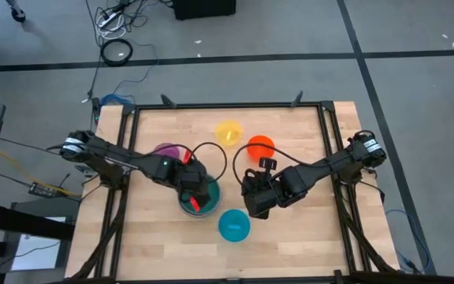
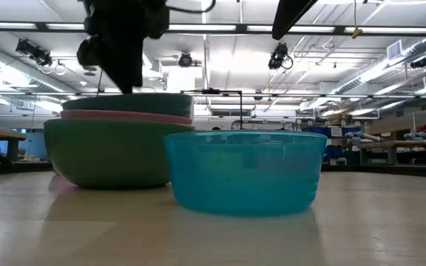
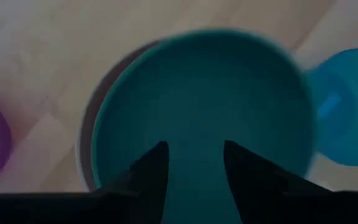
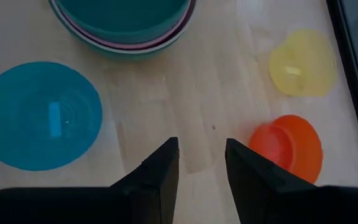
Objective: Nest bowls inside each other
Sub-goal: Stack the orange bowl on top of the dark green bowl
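A stack of nested bowls [image 1: 199, 197] stands near the table's middle: a sage green one [image 2: 109, 151] at the bottom, a pink rim [image 2: 124, 116] above it, and a teal bowl [image 3: 204, 99] on top. My left gripper [image 3: 194, 165] hangs open just over the teal bowl's hollow, with nothing between its fingers. A blue bowl [image 1: 233, 226] rests on its base in front of the stack. To its right my right gripper [image 4: 201, 162] hovers open over bare wood. The purple [image 1: 166, 150], yellow [image 1: 228, 132] and orange [image 1: 261, 146] bowls sit farther back.
A black frame [image 1: 227, 106] runs along the table's far and side edges. Bare wood lies between the blue bowl [image 4: 39, 115] and the orange bowl [image 4: 288, 146], under my right gripper. The left arm [image 2: 124, 44] rises dark above the stack in the low view.
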`<state>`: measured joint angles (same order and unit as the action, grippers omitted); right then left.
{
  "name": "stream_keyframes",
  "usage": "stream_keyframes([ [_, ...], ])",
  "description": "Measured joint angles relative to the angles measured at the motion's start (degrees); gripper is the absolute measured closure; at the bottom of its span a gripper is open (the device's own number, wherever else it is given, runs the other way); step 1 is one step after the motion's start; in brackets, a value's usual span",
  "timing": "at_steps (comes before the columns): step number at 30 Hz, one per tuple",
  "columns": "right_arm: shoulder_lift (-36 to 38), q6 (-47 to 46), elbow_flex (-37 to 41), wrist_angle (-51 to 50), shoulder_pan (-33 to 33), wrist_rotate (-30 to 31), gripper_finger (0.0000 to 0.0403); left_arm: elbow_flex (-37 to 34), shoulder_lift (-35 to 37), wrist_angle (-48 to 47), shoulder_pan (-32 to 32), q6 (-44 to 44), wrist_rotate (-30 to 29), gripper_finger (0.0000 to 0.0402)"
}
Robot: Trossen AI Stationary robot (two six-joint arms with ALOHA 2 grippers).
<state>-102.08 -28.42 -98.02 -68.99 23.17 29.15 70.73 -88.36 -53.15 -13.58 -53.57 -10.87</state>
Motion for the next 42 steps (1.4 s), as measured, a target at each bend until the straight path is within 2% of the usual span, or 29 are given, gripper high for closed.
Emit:
stream_keyframes([
  [5, 0.00, 0.00, 0.00, -0.05, -0.08, 0.27, 0.0284, 5.17, 0.17, -3.50, -0.35, 3.52, -0.92, 0.0239],
  [8, 0.00, -0.83, 0.00, -1.81, -0.01, 4.85, 0.0284, 10.15, 0.44, -7.86, -1.09, 5.54, -2.12, 0.0239],
  [11, 0.00, -4.55, 0.00, -6.23, -0.56, 10.32, 0.0284, 17.28, 1.49, -14.30, -2.89, 7.57, -7.20, 0.0239],
  [13, 0.00, -8.61, 0.00, -9.81, -2.11, 11.73, 0.0284, 22.62, 2.84, -18.51, -4.63, 8.50, -10.86, 0.0239],
  [15, 0.00, -11.97, 0.05, -12.51, -4.44, 10.54, 0.0284, 27.43, 4.29, -22.48, -7.01, 8.57, -15.19, 0.0239],
  [19, 0.02, -12.53, 3.53, -10.61, -11.06, 3.21, 0.0284, 32.82, 8.61, -28.36, -12.45, 6.62, -24.36, 0.0239],
  [24, -0.03, -5.27, 13.64, 3.50, -21.00, -6.28, 0.0284, 32.34, 13.20, -29.37, -18.29, 2.06, -29.06, 0.0239],
  [29, -0.04, -0.07, 21.24, 20.24, -26.98, -13.75, 0.0285, 30.74, 14.36, -30.52, -21.57, -1.03, -30.06, 0.0239],
  [33, -0.04, 0.16, 23.66, 23.22, -30.42, -17.62, 0.0285, 29.13, 14.10, -32.54, -22.42, -4.57, -30.18, 0.0239],
  [42, -0.04, 1.07, 27.28, 24.51, -32.32, -18.71, 0.0285, 24.13, 14.12, -32.58, -22.49, -8.23, -30.05, 0.0239],
])
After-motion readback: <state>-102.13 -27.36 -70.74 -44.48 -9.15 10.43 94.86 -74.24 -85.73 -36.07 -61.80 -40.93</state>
